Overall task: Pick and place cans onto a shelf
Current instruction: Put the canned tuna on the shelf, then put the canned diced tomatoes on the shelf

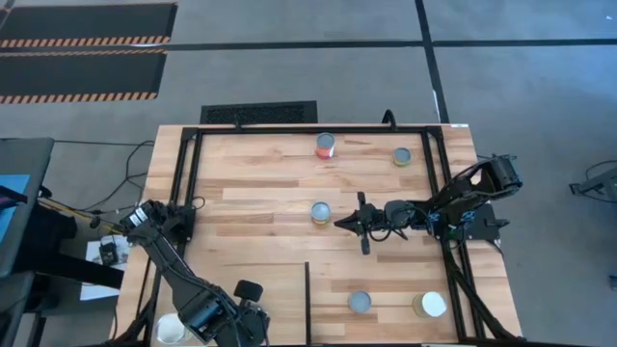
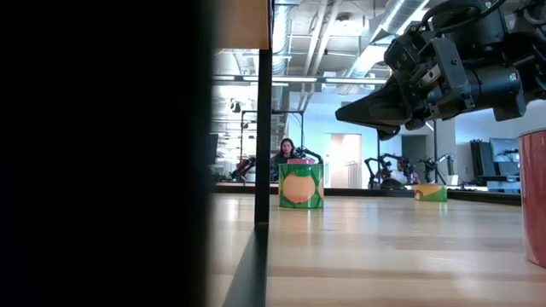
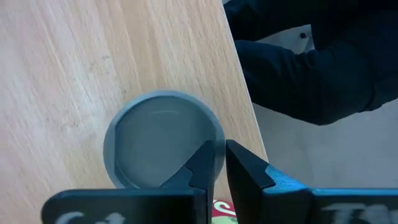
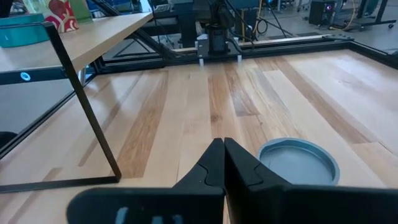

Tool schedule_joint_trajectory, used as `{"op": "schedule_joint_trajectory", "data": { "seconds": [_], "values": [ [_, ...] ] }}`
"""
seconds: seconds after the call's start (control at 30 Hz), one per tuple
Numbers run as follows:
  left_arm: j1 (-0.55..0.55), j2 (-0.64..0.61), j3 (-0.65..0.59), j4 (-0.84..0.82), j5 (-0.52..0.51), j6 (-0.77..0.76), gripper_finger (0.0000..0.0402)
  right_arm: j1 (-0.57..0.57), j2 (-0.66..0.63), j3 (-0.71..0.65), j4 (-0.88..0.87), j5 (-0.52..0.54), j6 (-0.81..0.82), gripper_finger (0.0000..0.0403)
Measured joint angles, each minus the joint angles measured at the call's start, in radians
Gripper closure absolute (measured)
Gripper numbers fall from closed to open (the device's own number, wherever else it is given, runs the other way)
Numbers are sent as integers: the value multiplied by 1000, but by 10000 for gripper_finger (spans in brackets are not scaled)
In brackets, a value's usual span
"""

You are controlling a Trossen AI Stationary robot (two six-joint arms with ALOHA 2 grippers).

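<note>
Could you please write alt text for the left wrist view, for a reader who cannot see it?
A grey-topped can stands on the pale wooden shelf, close to its edge. The left hand is just above the can's rim, its two dark fingers nearly together and holding nothing. Beyond the shelf edge, a person's dark-clothed legs show.

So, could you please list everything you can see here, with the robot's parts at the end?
red-orange can: one, far side of the tabletop.
green-labelled cans: two, one at the far right, one mid-table.
grey-topped can: one, near side.
white-topped can: one, near right.
shelf cans: more than one, a grey-topped one near the shelf's edge and a white-topped one at the near left.
shelf: one, pale wood, near left.
tabletop: one, plank-striped wood.
people: more than one, in the room beyond and beside the shelf.
left gripper: dark, over the grey-topped shelf can.
right gripper: dark, shut, beside the mid-table can.
</note>
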Motion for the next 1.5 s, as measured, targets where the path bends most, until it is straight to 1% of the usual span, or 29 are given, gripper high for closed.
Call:
{"op": "schedule_joint_trajectory", "data": {
  "seconds": [0.2, 0.27, 0.43, 0.53, 0.57, 0.7, 0.77, 0.9, 1.0, 1.13, 1.37, 1.5],
  "values": [
    [2, -8, -1, 3, -35, 9, 364, 0, 0, 0, 0, -2, 0, 390],
    [3, -25, -1, 12, -68, 17, 358, 0, 0, 0, 2, -2, -3, 390],
    [8, -71, 0, 73, -205, 127, 357, 0, 0, 0, 46, -3, -48, 391],
    [40, -87, 0, 133, -226, 213, 369, -1, -1, 0, 50, -6, -86, 396],
    [56, -90, 0, 151, -226, 244, 375, -6, -1, 0, 50, -9, -88, 398],
    [123, -90, -1, 225, -190, 390, 398, -24, -1, 0, 65, -80, -83, 399],
    [159, -91, -6, 275, -152, 461, 399, -29, -1, 0, 69, -101, -86, 400],
    [239, -106, -73, 409, -32, 575, 401, -43, -1, 0, 71, -115, -104, 400],
    [291, -137, -139, 459, 31, 623, 401, -71, -1, 0, 72, -148, -121, 400],
    [354, -215, -270, 535, 68, 680, 401, -121, -1, 0, 70, -169, -129, 400],
    [505, -483, -635, 847, 105, 712, 401, -223, 0, 0, 59, -202, -153, 400],
    [585, -639, -826, 986, 76, 710, 401, -264, 0, 33, -56, -214, -174, 398]
  ]
}}
